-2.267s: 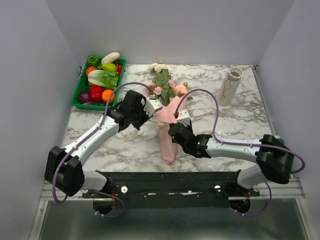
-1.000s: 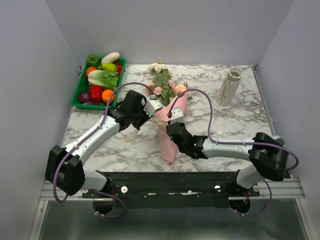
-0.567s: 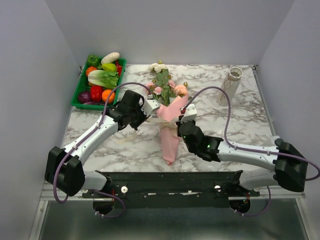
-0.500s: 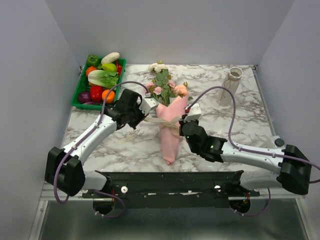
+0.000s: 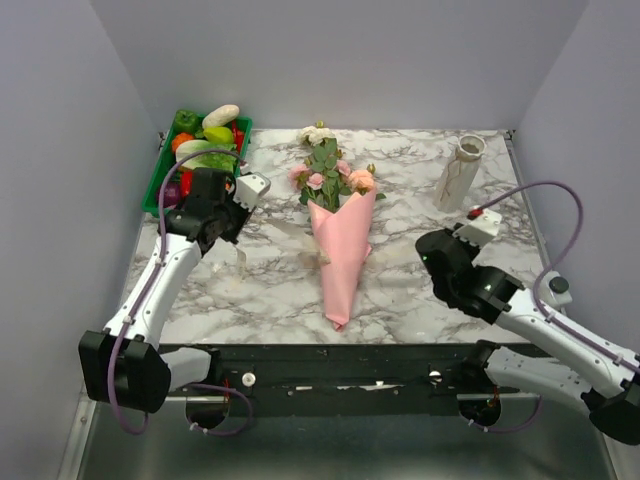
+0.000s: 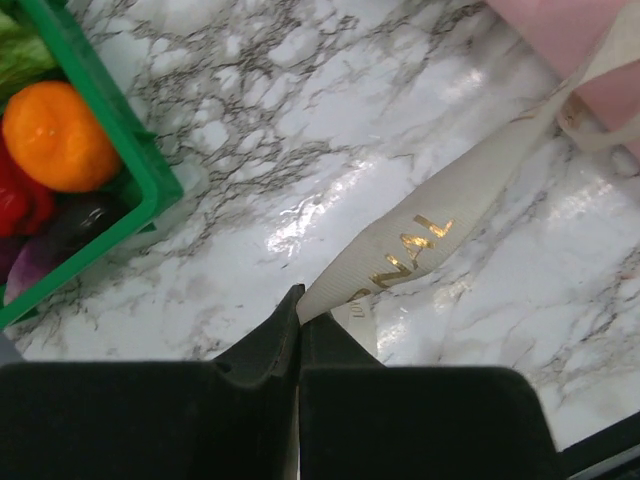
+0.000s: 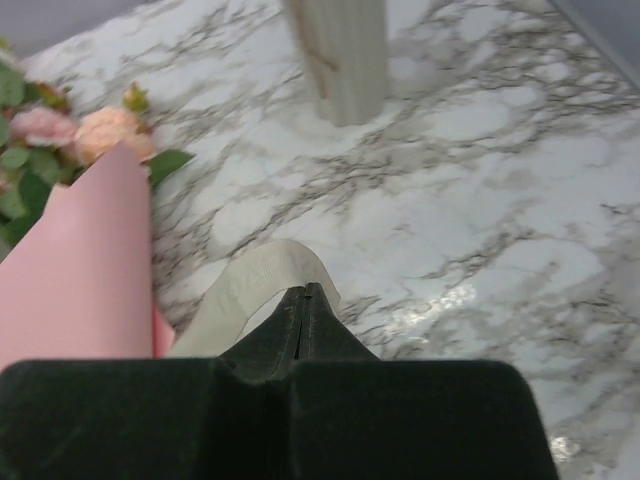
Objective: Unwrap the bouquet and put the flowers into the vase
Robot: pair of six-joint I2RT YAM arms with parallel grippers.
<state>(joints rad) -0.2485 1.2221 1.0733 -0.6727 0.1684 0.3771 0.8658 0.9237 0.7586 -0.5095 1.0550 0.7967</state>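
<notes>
The bouquet (image 5: 339,250) lies in mid-table, its salmon-pink paper cone pointing towards me and the flowers (image 5: 328,170) at its far end. My left gripper (image 5: 235,232) is well left of it, shut on one end of the cream ribbon (image 6: 430,230), which carries gold lettering and runs back to the pink paper (image 6: 585,30). My right gripper (image 5: 432,250) is right of the bouquet, shut on a loop of the ribbon (image 7: 245,290) that leads to the paper (image 7: 80,270). The off-white vase (image 5: 458,175) stands upright at the back right, its base (image 7: 340,60) ahead of the right fingers.
A green tray (image 5: 159,178) of vegetables sits at the back left, its corner (image 6: 120,150) close to the left gripper, with an orange (image 6: 58,135) inside. Grey walls close in the marble table on three sides.
Both arms have drawn apart from the bouquet, the left one leftward and the right one rightward, each pulling ribbon out with it. The right gripper closed on the ribbon.
</notes>
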